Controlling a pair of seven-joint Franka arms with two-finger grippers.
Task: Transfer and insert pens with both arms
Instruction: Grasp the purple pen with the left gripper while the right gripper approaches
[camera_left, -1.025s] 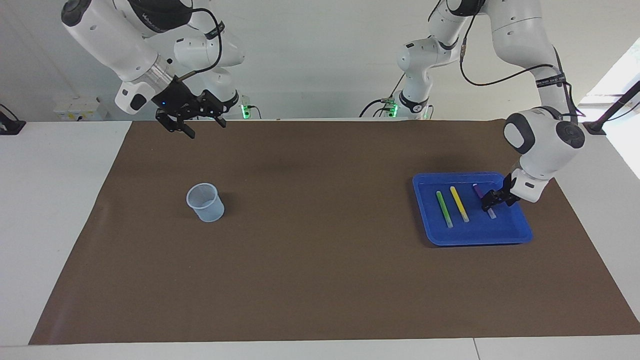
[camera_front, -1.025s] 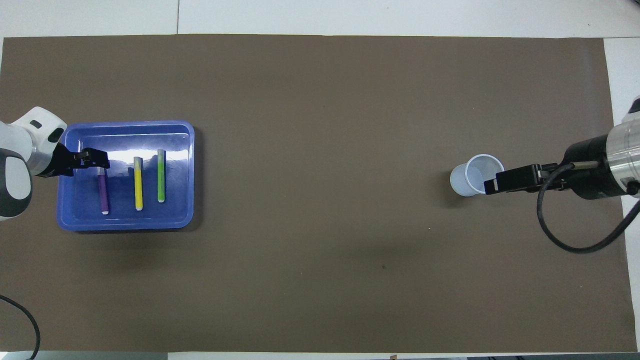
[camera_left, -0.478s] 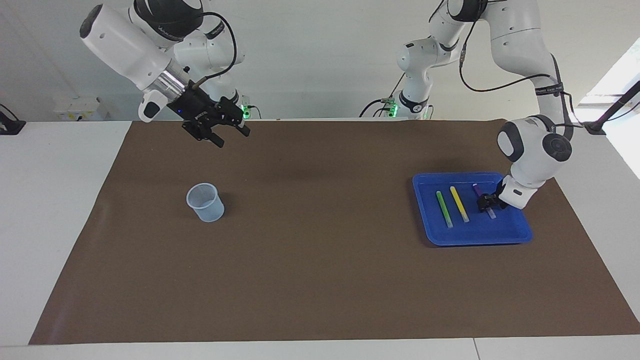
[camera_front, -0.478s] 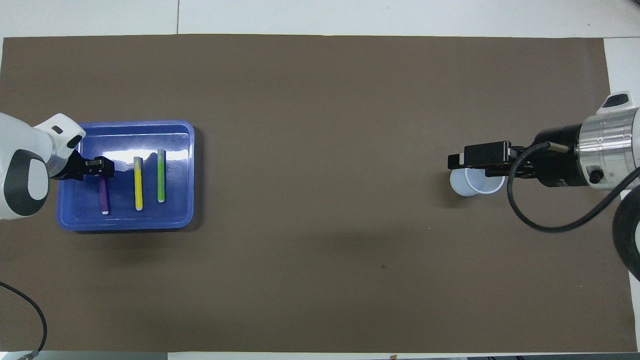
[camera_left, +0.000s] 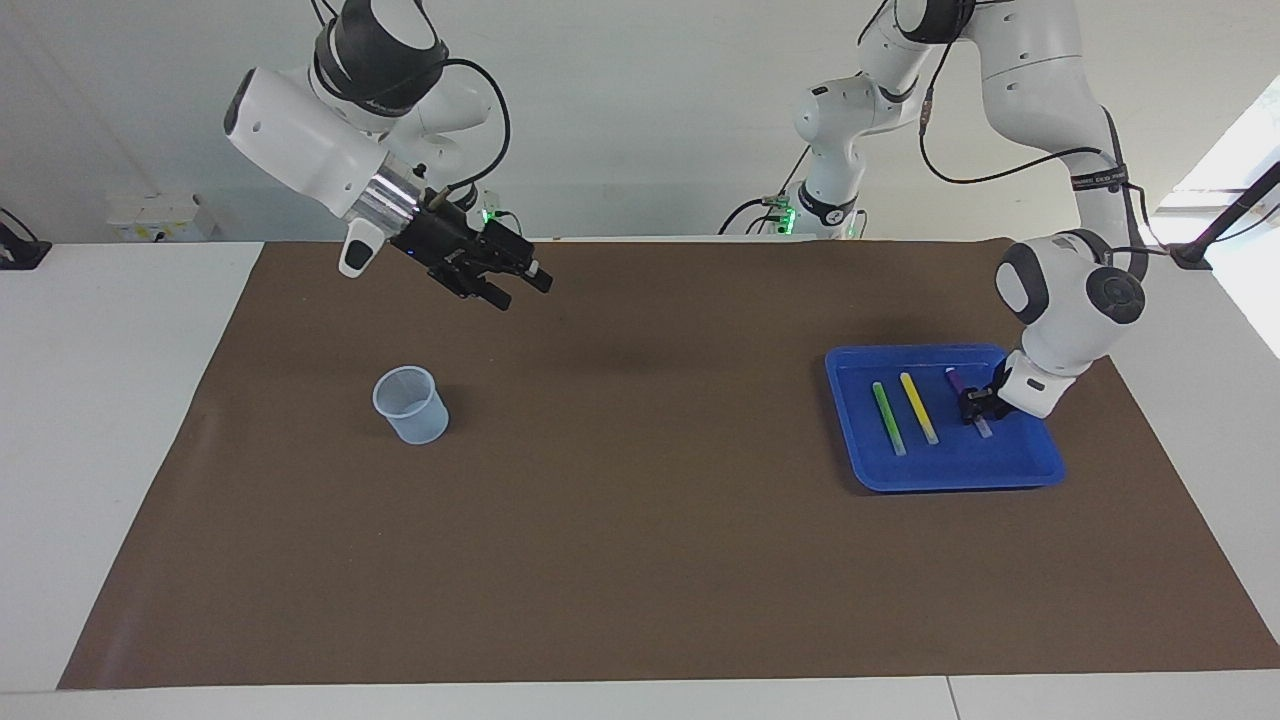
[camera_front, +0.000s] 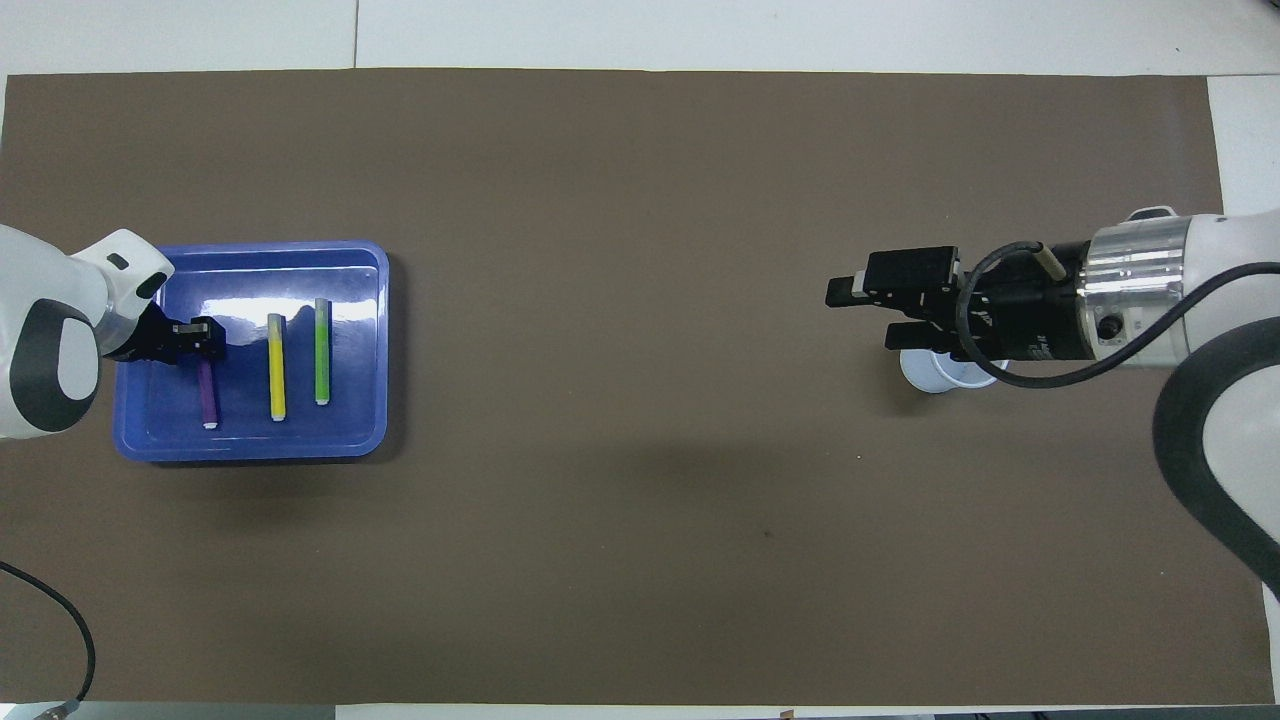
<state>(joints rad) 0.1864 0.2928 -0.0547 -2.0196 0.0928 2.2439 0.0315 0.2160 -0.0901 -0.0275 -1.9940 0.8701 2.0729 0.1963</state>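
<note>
Three pens lie side by side in a blue tray (camera_left: 940, 482) (camera_front: 250, 447) at the left arm's end of the table: green pen (camera_left: 888, 418) (camera_front: 322, 350), yellow pen (camera_left: 918, 408) (camera_front: 277, 365) and purple pen (camera_left: 954, 380) (camera_front: 208, 395). My left gripper (camera_left: 975, 405) (camera_front: 205, 338) is down in the tray, right on the purple pen, which still lies flat. My right gripper (camera_left: 524, 293) (camera_front: 865, 315) hangs open and empty above the mat, beside the cup and toward the table's middle.
A clear plastic cup (camera_left: 410, 405) (camera_front: 925, 372) stands upright on the brown mat (camera_left: 640, 560) toward the right arm's end; in the overhead view the right hand covers part of it. Two small arm bases with green lights sit at the robots' edge.
The right arm has swung from above the mat's edge toward the table's middle, staying open. The left gripper has lowered onto the purple pen and narrowed around it.
</note>
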